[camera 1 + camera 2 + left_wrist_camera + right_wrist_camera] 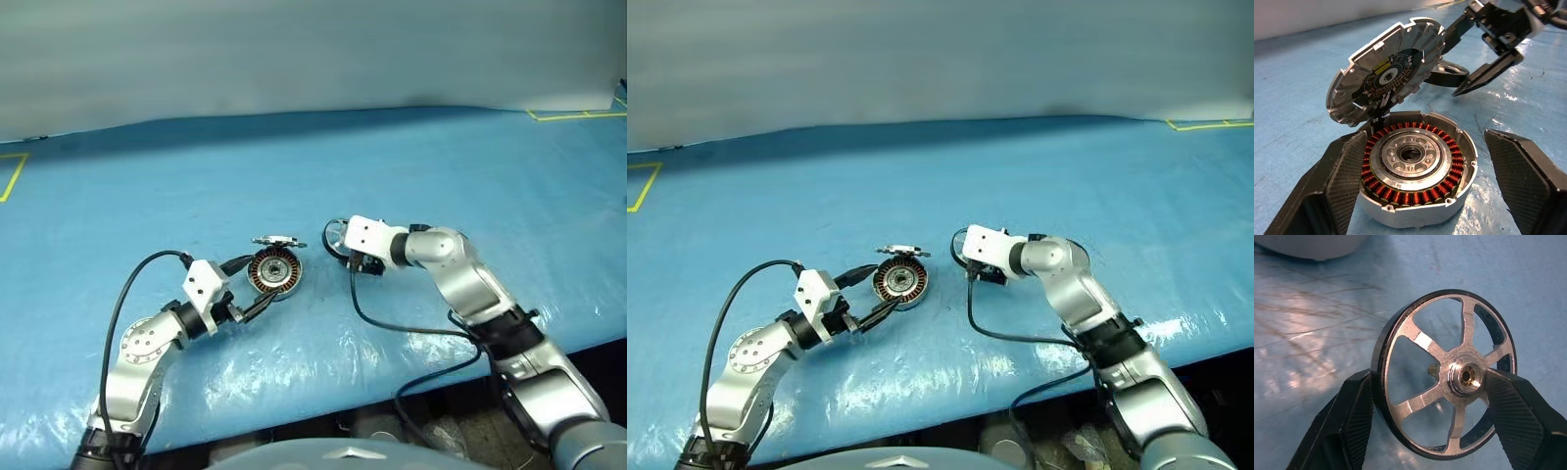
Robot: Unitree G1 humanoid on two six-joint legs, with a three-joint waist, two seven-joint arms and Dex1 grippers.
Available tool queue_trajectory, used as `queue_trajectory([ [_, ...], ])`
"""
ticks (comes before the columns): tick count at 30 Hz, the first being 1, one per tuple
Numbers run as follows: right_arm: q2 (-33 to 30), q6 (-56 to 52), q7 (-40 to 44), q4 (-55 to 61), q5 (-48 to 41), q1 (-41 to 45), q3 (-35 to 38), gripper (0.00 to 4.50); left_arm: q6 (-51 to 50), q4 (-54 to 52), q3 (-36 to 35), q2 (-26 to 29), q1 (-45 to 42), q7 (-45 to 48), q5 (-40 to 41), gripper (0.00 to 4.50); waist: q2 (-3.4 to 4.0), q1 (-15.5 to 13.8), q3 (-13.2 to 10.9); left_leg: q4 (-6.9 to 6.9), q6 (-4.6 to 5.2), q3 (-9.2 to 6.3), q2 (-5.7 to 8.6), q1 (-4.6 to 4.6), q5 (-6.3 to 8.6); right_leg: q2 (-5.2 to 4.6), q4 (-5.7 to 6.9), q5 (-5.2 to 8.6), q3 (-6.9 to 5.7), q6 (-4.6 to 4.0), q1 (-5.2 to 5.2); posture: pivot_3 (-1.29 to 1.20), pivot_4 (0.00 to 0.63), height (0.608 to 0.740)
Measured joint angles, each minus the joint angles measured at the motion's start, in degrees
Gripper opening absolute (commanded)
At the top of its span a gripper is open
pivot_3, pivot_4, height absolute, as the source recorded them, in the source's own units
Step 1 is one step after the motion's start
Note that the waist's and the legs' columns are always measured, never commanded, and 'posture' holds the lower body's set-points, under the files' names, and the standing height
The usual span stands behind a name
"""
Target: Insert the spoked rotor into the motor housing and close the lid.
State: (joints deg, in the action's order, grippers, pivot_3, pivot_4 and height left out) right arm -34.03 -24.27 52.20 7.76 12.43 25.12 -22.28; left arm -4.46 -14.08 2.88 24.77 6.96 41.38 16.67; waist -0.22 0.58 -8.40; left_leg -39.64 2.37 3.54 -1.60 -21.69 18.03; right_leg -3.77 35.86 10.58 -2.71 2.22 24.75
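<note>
We hold the spoked rotor (1447, 374) clamped in our right tool (345, 257); left tool (1415, 181) apart, flanking the motor housing (1418, 169). Lid (1386, 73) stands raised; a tilted rotor could jam on the windings.

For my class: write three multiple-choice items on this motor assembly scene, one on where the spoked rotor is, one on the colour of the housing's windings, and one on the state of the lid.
1. Where is the spoked rotor?
A. between the right gripper's jaws
B. seated in the housing
C. on the lid

2. What colour are the windings inside the motor housing?
A. green
B. copper-brown
C. white

3. How does the lid stand?
A. shut flat
B. lying detached on the table
C. swung up open at the rim

Answers: 1 A, the right wrist view shows the black fingers either side of the wheel; 2 B, the coil ring is reddish copper; 3 C, the lid stands tilted above the housing.
</note>
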Motion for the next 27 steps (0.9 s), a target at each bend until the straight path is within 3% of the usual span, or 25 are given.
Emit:
queue_trajectory([
  [4,-1.6,-3.0,4.6,12.3,-6.6,-7.4,0.7,3.13,0.0,0.5,0.0,0.0,-0.2,0.0,0.0,4.13,-0.02,0.1,0.0,-0.03,0.16,-0.03,-0.04,0.06,0.09,0.08,0.04,0.01,0.00,-0.02,-0.02,0.00,0.150,0.740],
  [9,5.7,-9.0,4.4,21.3,-18.0,-8.0,4.1,3.13,-0.1,0.6,-0.1,0.1,-0.9,0.8,0.5,4.13,-0.05,0.0,0.0,-0.17,0.08,-0.17,-0.12,0.09,0.04,0.16,0.06,0.08,-0.06,-0.38,-0.11,0.00,0.150,0.740],
  [17,11.9,-12.6,-2.6,17.0,-21.9,-7.7,4.7,3.13,-1.4,0.6,-4.3,4.6,1.2,2.1,2.2,4.13,-0.07,0.0,0.0,-0.24,0.08,-0.16,-0.10,0.06,0.04,0.11,0.09,0.06,-0.02,-0.41,-0.11,0.00,0.150,0.740],
  [27,18.0,-12.5,-8.5,9.3,-22.5,-6.6,3.5,3.13,-1.6,0.5,-5.9,4.6,2.7,1.0,2.3,4.13,-0.07,0.1,0.0,-0.24,-0.06,-0.15,-0.06,0.06,-0.03,0.14,0.07,0.07,-0.03,-0.42,-0.11,0.00,0.150,0.740],
])
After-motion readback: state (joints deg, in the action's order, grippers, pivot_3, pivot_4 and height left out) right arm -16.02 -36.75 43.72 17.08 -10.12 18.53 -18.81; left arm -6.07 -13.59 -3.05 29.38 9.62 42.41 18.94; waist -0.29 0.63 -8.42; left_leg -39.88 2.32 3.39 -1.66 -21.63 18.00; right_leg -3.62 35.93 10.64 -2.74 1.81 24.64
